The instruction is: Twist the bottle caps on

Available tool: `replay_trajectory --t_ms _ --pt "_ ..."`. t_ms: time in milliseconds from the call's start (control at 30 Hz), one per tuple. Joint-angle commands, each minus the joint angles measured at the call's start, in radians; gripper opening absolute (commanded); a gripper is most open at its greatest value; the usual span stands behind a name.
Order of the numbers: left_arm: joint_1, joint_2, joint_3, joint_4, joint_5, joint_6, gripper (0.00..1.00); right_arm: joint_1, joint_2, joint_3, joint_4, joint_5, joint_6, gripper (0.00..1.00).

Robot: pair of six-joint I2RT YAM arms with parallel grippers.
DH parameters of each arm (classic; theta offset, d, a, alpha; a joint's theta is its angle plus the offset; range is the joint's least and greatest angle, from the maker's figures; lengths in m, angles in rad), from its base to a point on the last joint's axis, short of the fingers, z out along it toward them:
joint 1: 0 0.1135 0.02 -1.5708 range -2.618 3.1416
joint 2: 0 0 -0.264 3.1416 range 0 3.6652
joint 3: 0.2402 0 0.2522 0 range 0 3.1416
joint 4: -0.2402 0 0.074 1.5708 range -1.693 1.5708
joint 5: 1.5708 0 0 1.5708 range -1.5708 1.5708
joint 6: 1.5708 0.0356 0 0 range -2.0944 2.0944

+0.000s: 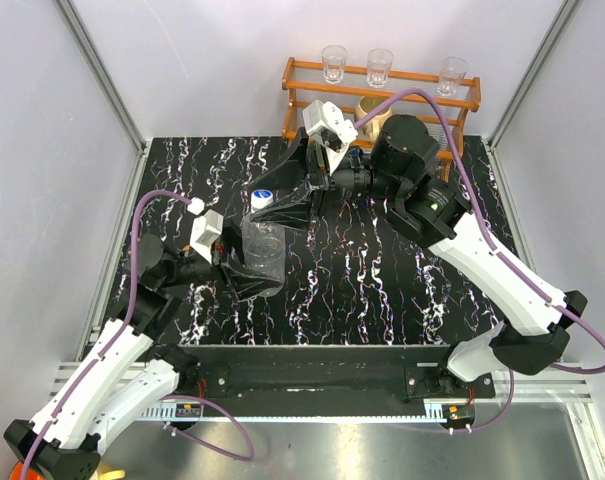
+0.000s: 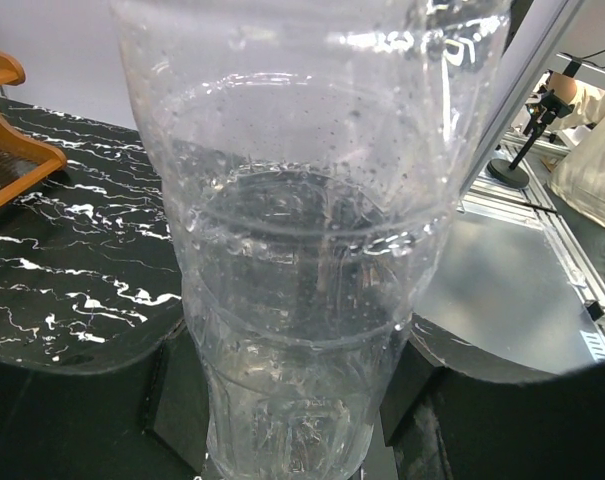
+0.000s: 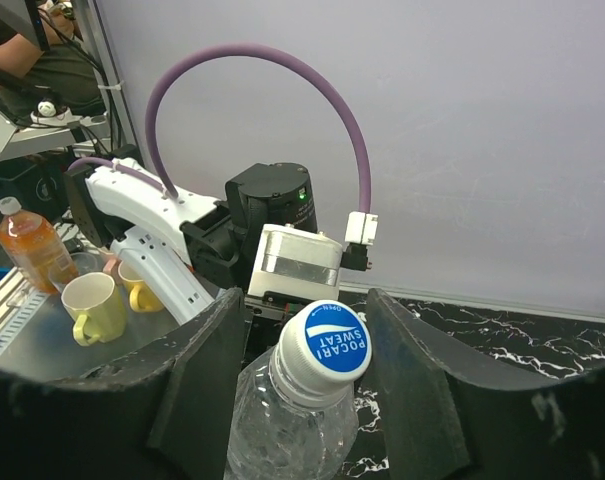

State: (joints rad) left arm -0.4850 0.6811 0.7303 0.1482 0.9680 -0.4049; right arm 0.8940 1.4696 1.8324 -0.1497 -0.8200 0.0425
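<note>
The taller clear ribbed bottle (image 1: 265, 250) is held upright well above the black marbled table (image 1: 382, 270). My left gripper (image 1: 248, 274) is shut on its lower body; in the left wrist view the bottle (image 2: 302, 230) fills the frame, and a black finger (image 2: 177, 400) presses on each side. The blue cap with a white mark (image 3: 332, 340) sits on the bottle's neck, slightly tilted towards the camera. My right gripper (image 3: 304, 302) brackets the cap from the side, open, with a clear gap to the left finger (image 3: 197, 370). From above, the cap (image 1: 261, 199) shows between the right gripper's (image 1: 274, 198) fingers.
A wooden rack (image 1: 382, 92) with three clear glasses stands at the table's back edge, with a tan mug (image 1: 372, 106) under it. Off the table, the right wrist view shows an orange-coloured bottle (image 3: 30, 252) beside yellow mugs (image 3: 90, 306). Grey walls close in the sides.
</note>
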Motion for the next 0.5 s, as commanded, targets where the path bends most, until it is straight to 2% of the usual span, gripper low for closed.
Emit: replay_trajectory --t_ms 0,333,467 --pt "0.031 -0.003 0.038 0.063 -0.114 -0.028 0.48 0.046 -0.052 0.019 -0.047 -0.071 0.013 0.61" --pt "0.036 -0.011 0.041 0.07 -0.08 0.003 0.48 0.052 -0.066 0.025 -0.044 -0.002 -0.02 0.68" --pt "0.036 -0.015 0.05 0.065 -0.052 0.049 0.48 0.052 -0.066 0.044 -0.033 0.057 0.009 0.75"
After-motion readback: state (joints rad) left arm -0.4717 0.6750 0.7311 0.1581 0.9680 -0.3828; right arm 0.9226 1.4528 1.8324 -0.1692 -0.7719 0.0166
